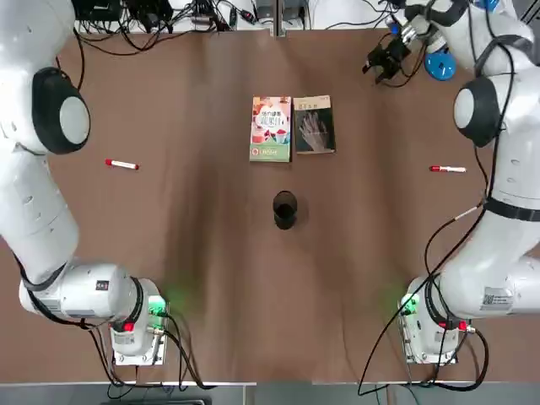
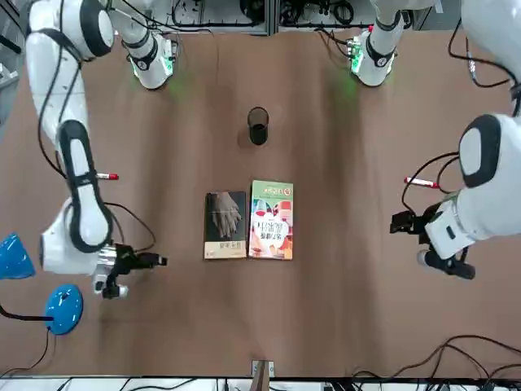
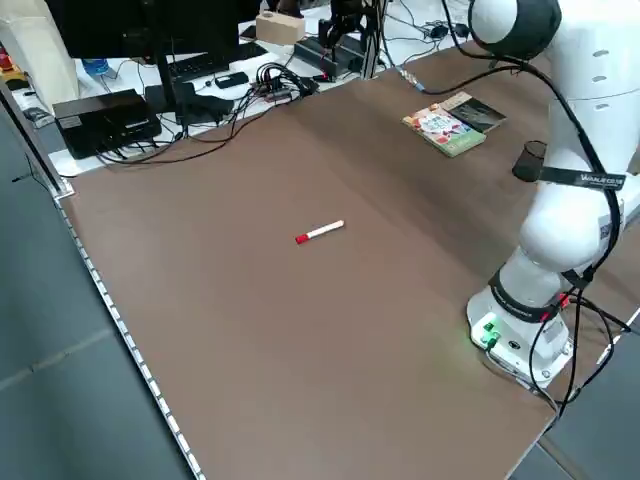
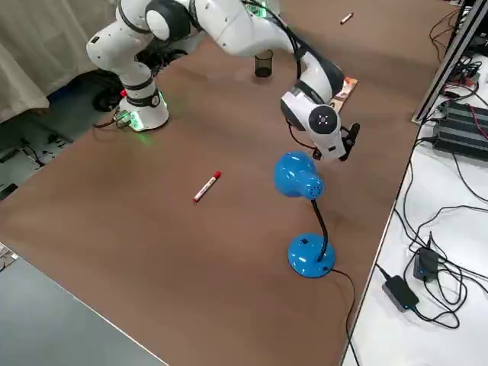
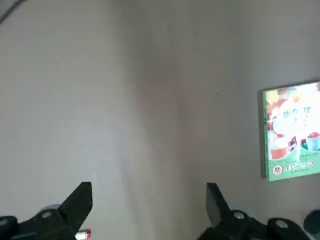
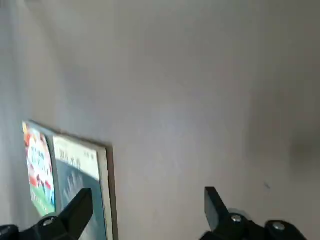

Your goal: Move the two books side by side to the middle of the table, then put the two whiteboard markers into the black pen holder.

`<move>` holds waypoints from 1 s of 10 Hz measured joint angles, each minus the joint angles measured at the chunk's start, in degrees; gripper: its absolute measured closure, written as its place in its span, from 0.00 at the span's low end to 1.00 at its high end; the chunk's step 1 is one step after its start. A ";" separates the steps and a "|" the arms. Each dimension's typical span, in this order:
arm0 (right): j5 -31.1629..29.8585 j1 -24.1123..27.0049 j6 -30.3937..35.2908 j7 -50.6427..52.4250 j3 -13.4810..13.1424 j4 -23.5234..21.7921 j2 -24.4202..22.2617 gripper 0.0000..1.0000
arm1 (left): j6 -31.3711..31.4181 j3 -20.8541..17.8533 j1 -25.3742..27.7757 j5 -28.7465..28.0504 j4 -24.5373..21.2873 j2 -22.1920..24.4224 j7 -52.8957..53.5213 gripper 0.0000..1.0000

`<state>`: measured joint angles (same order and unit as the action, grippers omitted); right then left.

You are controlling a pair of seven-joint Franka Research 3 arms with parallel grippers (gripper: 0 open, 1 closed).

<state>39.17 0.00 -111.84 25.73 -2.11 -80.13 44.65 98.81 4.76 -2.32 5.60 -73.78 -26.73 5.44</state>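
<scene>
The two books lie side by side on the table (image 1: 194,278), the colourful one (image 1: 271,128) next to the dark one with a pale hand (image 1: 314,125). The black pen holder (image 1: 285,209) stands just nearer the bases. One whiteboard marker (image 1: 121,164) lies at the left, the other whiteboard marker (image 1: 447,169) at the right. My right gripper (image 1: 384,69) hovers open and empty over the far right corner, beside the books (image 6: 82,185). My left gripper (image 5: 149,205) is open and empty above the left marker's red cap (image 5: 84,234).
A blue desk lamp (image 4: 301,179) with its round base (image 4: 309,255) stands at the far right corner, close to the right gripper (image 4: 347,141). Cables and black boxes (image 3: 105,120) lie beyond the table's far edge.
</scene>
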 joint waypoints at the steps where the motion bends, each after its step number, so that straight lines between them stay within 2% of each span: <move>1: -4.35 0.72 2.32 0.16 0.01 -0.01 -2.61 0.01 | -0.06 -0.02 0.00 -0.62 -0.20 0.66 -1.96 0.00; 3: -13.67 0.61 5.10 0.23 0.33 -1.43 -10.10 0.01 | -0.11 -0.22 0.08 -1.85 -1.18 2.12 -3.71 0.00; 4: -17.57 0.07 5.24 0.21 0.58 -4.48 -15.06 0.01 | -0.30 -0.40 0.12 -2.52 -2.09 3.54 -5.16 0.00; 7: -27.41 -2.61 -0.17 0.22 0.90 -19.77 -29.59 0.01 | -2.41 -0.54 0.15 -5.68 -3.91 8.40 -9.75 0.00; 10: -32.01 -3.41 -3.25 5.60 1.10 -31.20 -37.66 0.01 | -6.38 -0.70 0.40 -5.83 -4.45 12.19 -9.75 0.00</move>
<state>7.16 -3.41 -115.09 31.33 -1.00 -111.33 6.99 92.43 4.05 -1.92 -0.22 -78.23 -14.53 -4.31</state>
